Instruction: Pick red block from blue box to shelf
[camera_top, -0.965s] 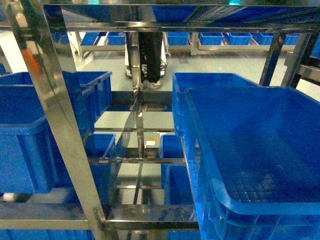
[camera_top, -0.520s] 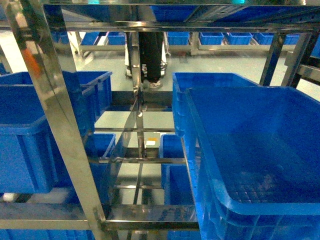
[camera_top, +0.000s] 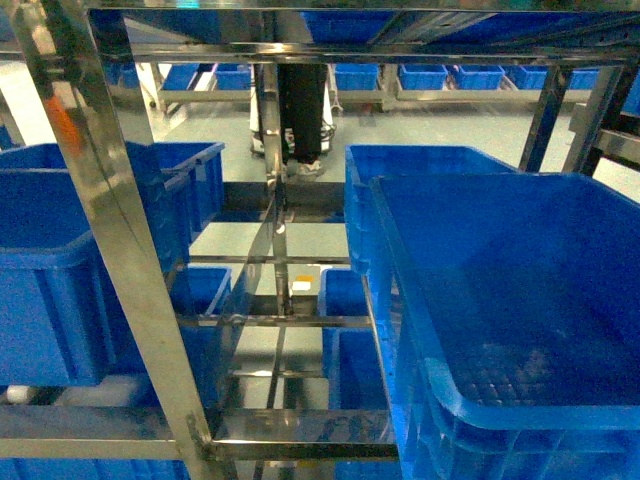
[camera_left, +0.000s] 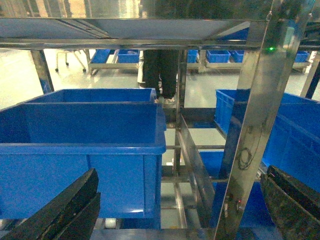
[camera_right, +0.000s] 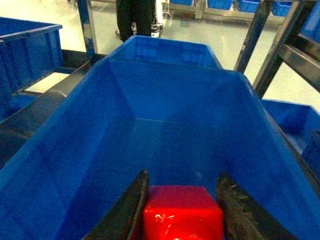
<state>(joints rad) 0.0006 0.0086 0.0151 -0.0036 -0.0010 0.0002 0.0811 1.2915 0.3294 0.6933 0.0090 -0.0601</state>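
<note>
While its black fingers (camera_right: 131, 207) open at both flanks of a small glossy red plastic block (camera_right: 183, 212), the right gripper (camera_right: 183, 205) hangs before a deep royal-blue plastic crate (camera_right: 75, 150). Seen from the head camera, a shiny stainless-steel shelf (camera_top: 120, 260) with square posts frames the scene, blue crates sitting on its tiers on both sides. At the left wrist, the left gripper (camera_left: 170, 210) stands with its dark fingers (camera_left: 65, 210) spread wide apart, holding nothing, before another blue crate (camera_left: 85, 135). A person's dark-trousered legs (camera_top: 300, 110) stand behind the rack.
</note>
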